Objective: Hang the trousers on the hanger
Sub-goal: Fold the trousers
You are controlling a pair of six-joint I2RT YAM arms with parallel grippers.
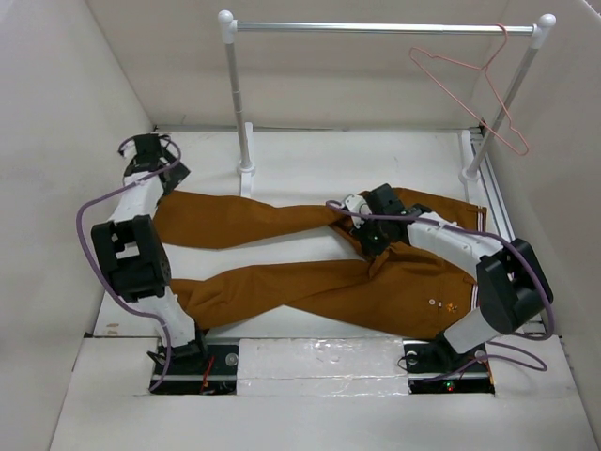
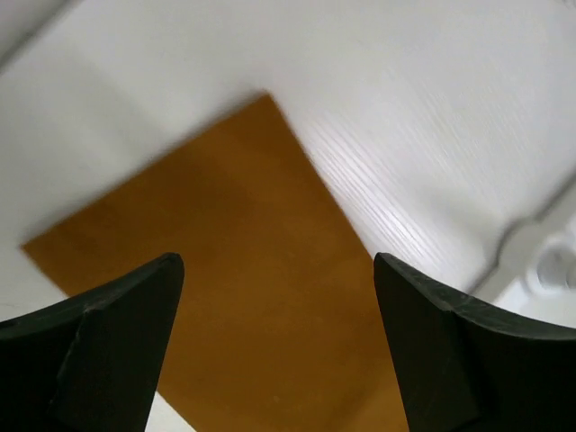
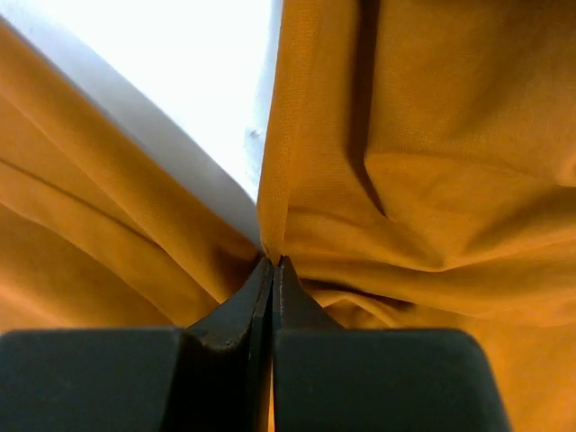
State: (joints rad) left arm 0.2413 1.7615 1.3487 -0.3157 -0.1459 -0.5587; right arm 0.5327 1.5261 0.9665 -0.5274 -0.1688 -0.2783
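The rust-brown trousers (image 1: 310, 272) lie flat on the white table, legs stretched to the left, waistband at the right. The pink wire hanger (image 1: 470, 85) hangs from the silver rail at the far right. My left gripper (image 1: 155, 178) is open above the cuff end of the far leg (image 2: 270, 306), its fingers (image 2: 108, 351) apart over the cloth. My right gripper (image 1: 362, 230) is at the crotch, where the legs part. In the right wrist view its jaws are shut on a fold of the trousers (image 3: 270, 216).
A silver rail (image 1: 376, 28) on white posts (image 1: 239, 103) stands across the back of the table. White walls enclose the left, back and right sides. A raised white strip (image 1: 498, 216) runs along the right edge.
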